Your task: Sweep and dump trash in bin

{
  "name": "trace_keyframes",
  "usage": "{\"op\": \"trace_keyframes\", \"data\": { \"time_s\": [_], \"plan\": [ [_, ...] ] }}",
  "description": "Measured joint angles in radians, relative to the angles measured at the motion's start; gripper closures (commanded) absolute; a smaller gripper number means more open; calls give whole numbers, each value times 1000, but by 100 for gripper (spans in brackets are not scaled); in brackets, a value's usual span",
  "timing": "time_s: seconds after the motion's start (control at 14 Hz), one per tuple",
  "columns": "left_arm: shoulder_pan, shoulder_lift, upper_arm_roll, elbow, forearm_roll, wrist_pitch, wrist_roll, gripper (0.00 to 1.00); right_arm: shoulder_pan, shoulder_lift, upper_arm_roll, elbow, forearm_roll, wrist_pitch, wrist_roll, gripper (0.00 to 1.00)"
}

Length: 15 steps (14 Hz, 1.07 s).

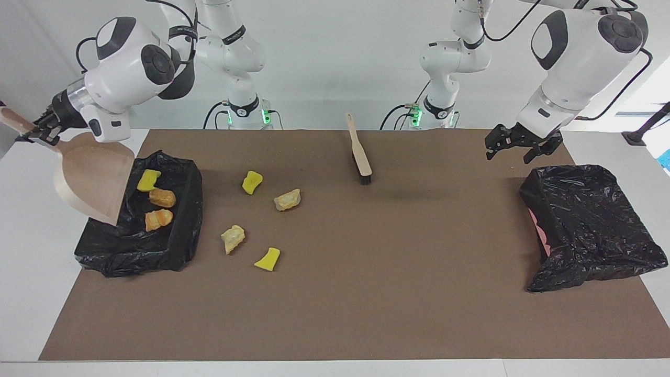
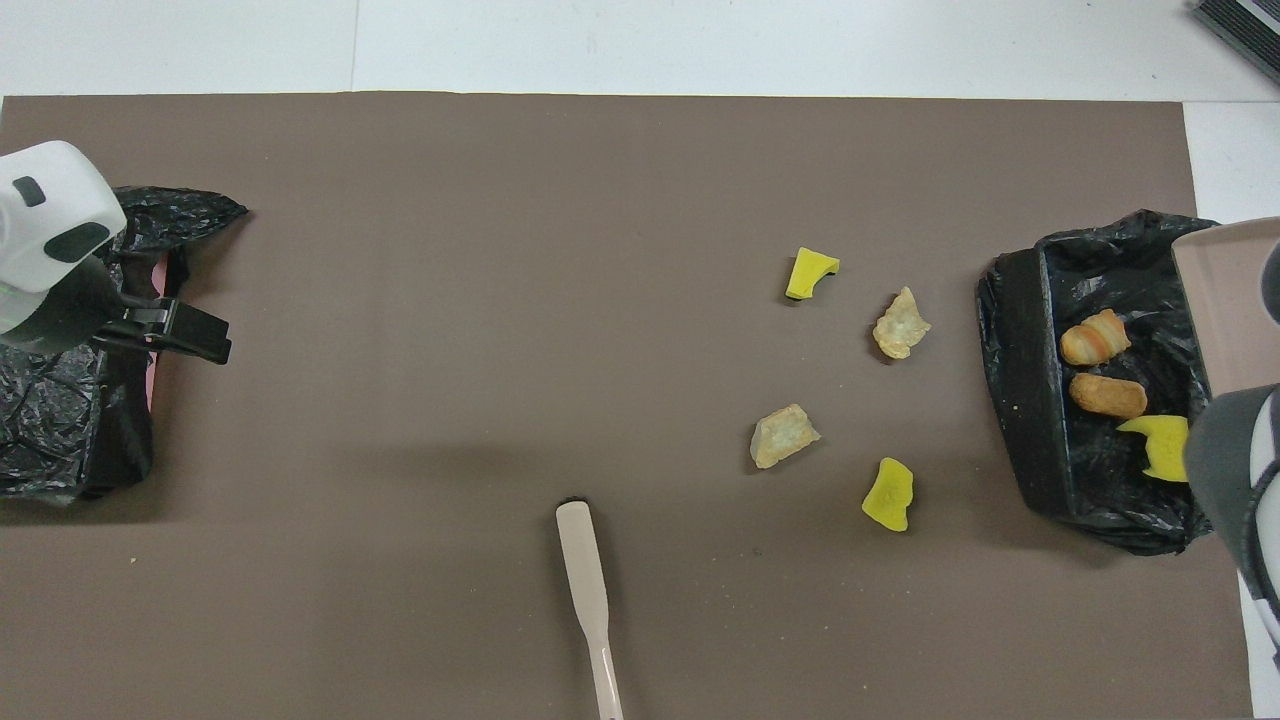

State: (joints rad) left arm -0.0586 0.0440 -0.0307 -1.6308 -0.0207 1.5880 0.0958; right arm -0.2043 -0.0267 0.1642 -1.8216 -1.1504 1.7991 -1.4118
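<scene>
**Dustpan tipped over the bin, four scraps on the mat**

The right pincer is clamped on the handle of the beige dustpan, holding it steeply tilted, mouth down, over the black-lined bin at the right arm's end of the tabletop. The pan looks empty. Inside the bin lie three pieces of trash: a yellow sponge piece, a brown bread chunk and an orange striped roll.

Four more pieces lie on the brown mat just beside the bin, toward the middle of the tabletop: a yellow sponge scrap and a pale bread chunk nearer the robots, then another pale chunk and a yellow wedge nearer the mat's long edge away from the robots.

The beige brush lies alone near the middle of the mat's edge on the robots' side, bristles pointing away from them.

The left pincer hangs in the air with its jaws spread wide and nothing in them, near the inner edge of a second black bag-lined bin at the left arm's end.
</scene>
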Motion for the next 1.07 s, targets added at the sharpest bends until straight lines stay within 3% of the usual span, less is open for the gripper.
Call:
{"op": "trace_keyframes", "data": {
  "time_s": [0.29,0.79,1.07],
  "plan": [
    [5,-1,3,29,24,-42,13,0,81,51,4,82,196,-64,131,100],
    [35,-2,6,37,29,-25,-21,0,223,128,10,182,568,-108,632,100],
    [28,-2,-10,38,25,13,-115,0,345,275,11,344,658,-189,960,100]
  ]
}}
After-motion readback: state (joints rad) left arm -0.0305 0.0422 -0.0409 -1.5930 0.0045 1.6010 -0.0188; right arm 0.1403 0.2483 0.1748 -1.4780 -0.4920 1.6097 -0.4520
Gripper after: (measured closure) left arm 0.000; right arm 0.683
